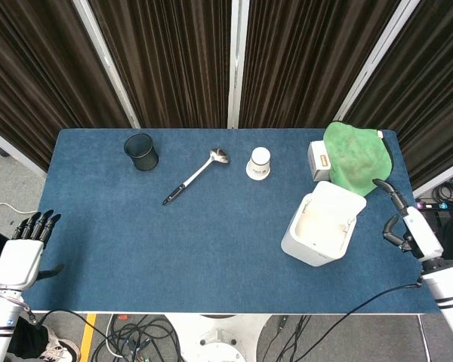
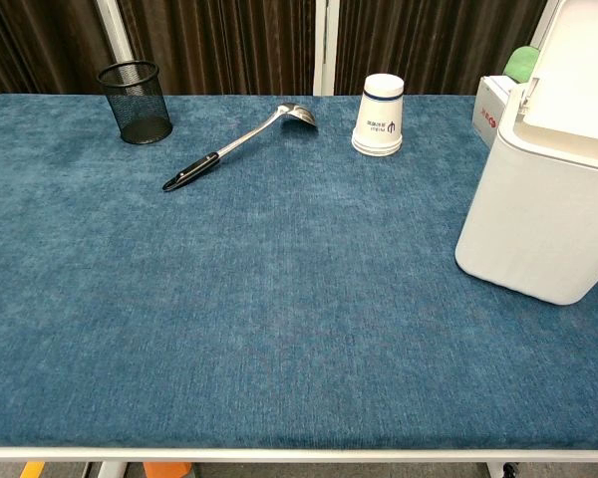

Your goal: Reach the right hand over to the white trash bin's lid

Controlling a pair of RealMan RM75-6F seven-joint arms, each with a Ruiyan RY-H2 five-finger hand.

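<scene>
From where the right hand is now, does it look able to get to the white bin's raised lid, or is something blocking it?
Probably yes. The right hand is empty, beside the table's right edge, with only bare blue cloth between it and the raised lid of the white bin. The green cloth lies behind the lid, off that path.

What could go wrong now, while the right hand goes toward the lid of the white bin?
1. The lid stands open and tilted back; the right hand, coming from the side, might knock it further or shift the white trash bin.
2. The green cloth lies right behind the lid, so the fingers could catch it.
3. The chest view does not show the hand, so contact is harder to judge.
</scene>
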